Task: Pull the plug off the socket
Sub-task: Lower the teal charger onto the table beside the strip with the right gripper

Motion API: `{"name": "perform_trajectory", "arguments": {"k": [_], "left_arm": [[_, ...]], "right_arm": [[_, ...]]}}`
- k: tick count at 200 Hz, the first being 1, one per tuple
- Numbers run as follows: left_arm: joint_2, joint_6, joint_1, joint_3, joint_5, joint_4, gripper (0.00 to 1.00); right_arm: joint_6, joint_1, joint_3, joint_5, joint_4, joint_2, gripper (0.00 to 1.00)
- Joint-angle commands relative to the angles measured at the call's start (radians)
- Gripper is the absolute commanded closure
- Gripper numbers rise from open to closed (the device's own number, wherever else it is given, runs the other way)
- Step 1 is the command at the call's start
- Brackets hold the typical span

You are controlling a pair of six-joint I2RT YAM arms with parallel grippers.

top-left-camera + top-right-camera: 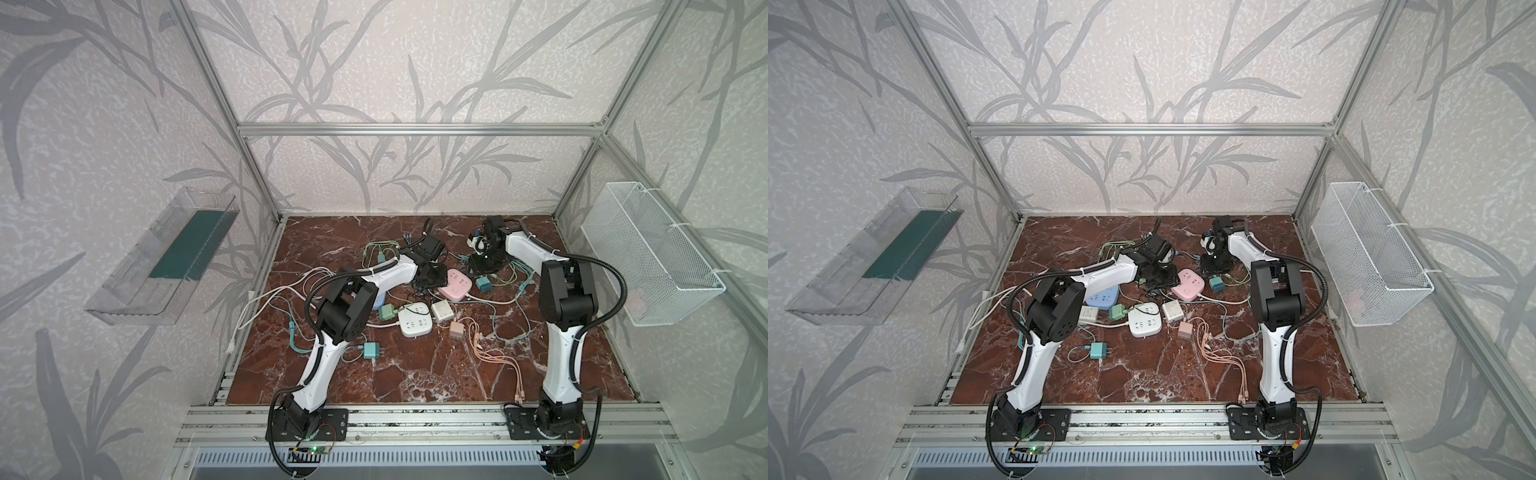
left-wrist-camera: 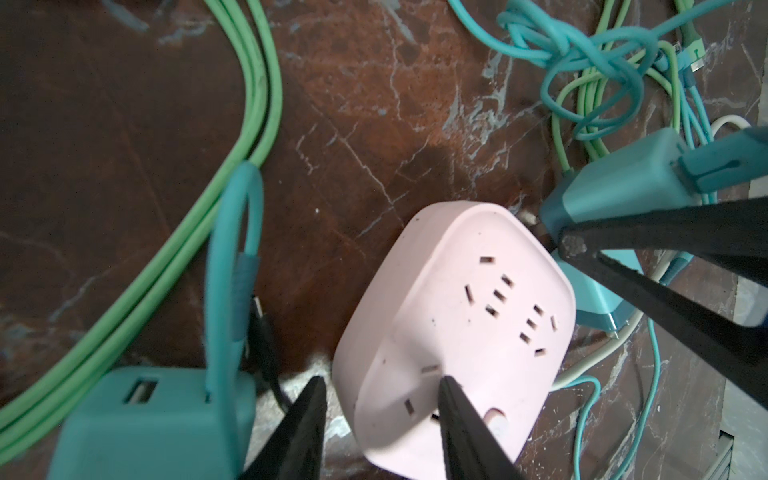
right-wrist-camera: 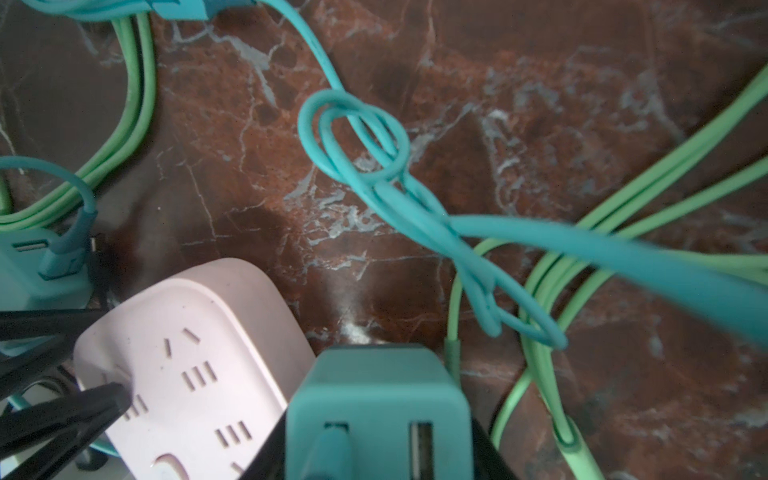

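Two arms meet over the cable clutter at the far middle of the marble tabletop (image 1: pixel 415 374). In both top views the pink socket (image 1: pixel 457 284) (image 1: pixel 1188 284) lies flat there. The left gripper (image 1: pixel 432 277) (image 1: pixel 1162 277) is at its left edge, and the right gripper (image 1: pixel 483 266) (image 1: pixel 1214 266) points down just beyond its right edge. We cannot make out either pincer's jaws from this height.

Left wrist view: the left gripper (image 2: pixel 380 380) stands partly spread across the edge of the pink socket (image 2: pixel 469 311). One fingertip (image 2: pixel 453 403) is on the top face and the other is just beside the side wall. We cannot tell whether they clamp it. Every slot we see on the face stands unoccupied. The teal plug (image 2: pixel 615 183) hangs tilted by one corner of the socket, clear of the slots, held in black fingers.

Right wrist view: the right gripper (image 3: pixel 380 419) is pinching the teal plug (image 3: pixel 378 386) from both sides. The plug's face carries two USB ports, and a teal cable (image 3: pixel 332 449) fills one. A knotted teal cable (image 3: pixel 415 214) lies on the marble near green cables (image 3: pixel 137 75). The pink socket (image 3: pixel 195 365) lies just beside the plug. We can read no lettering on socket or plug at this sharpness.
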Motion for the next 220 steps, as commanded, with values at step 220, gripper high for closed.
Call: {"name": "perform_trajectory", "arguments": {"k": [220], "left_arm": [[-0.049, 0.005, 0.002, -0.02, -0.053, -0.084, 0.49]], "right_arm": [[0.065, -0.004, 0.002, -0.035, 0.011, -0.095, 0.26]]}}
